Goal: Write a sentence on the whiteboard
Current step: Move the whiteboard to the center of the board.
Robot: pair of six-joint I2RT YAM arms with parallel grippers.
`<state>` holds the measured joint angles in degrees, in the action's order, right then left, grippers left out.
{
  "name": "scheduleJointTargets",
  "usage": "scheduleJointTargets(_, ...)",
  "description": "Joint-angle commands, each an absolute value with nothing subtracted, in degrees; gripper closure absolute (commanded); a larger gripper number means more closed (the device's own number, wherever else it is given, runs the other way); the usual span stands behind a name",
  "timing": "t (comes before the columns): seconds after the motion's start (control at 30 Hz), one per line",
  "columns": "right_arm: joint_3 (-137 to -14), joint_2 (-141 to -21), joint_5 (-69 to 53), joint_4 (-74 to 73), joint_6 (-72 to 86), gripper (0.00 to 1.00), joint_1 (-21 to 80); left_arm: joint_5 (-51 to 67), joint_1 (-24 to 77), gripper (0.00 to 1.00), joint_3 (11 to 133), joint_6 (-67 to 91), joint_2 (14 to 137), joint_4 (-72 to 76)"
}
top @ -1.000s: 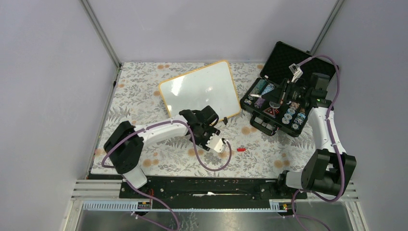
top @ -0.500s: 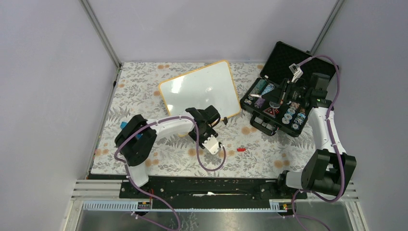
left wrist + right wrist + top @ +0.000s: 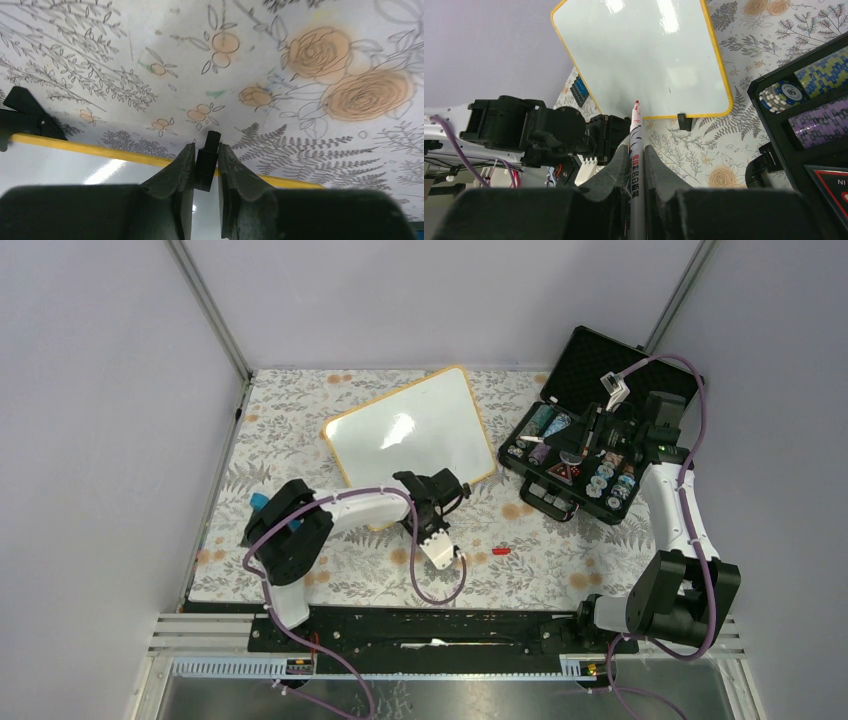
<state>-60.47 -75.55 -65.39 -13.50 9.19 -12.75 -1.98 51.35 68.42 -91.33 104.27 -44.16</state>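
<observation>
The whiteboard (image 3: 410,430), glossy white with an orange-yellow rim, lies tilted on the flowered tablecloth. Its face (image 3: 644,55) is plain white, so the sentence is not in view. My left gripper (image 3: 452,492) sits at the board's near edge. Its jaws are shut on a black clip foot (image 3: 209,150) that straddles the yellow rim (image 3: 100,150). My right gripper (image 3: 598,430) hovers over the black case, shut on an uncapped marker (image 3: 635,135). The marker's red tip points toward the board, well short of it.
The open black foam-lined case (image 3: 590,440) with poker chips (image 3: 804,100) stands at the right. A small red cap (image 3: 501,551) lies on the cloth near the left wrist. A blue block (image 3: 260,502) sits by the left arm. One more clip foot shows on the board's rim.
My left gripper moved in to the board's near edge and closed on the clip foot. The board shifted slightly left. The right arm held still with the marker.
</observation>
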Motion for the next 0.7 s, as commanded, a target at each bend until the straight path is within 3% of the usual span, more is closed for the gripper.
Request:
scheduleJointTargets(0.0,-61.37,-73.56,-65.61,-13.12,8.86,1.0,-12.48,-1.78,55.17,0.97,66.2,-87.84,100.95,-48.19)
scheduleJointTargets(0.43,-61.22,-71.78,-66.93,-13.37,9.42,1.0,-12.5,1.24,65.82,0.93,61.24,-81.97,96.1,-52.8)
scheduleJointTargets(0.5,-61.15,-71.37,-67.12,-13.28,9.54,1.0,-12.48,1.35,66.69,0.79,61.43,-79.99,96.07,-53.14)
scheduleJointTargets(0.67,-62.74,-70.78,-66.98,-17.02,6.97,1.0,-12.48,1.73,66.97,0.34,63.99,-71.76,93.63,-53.58)
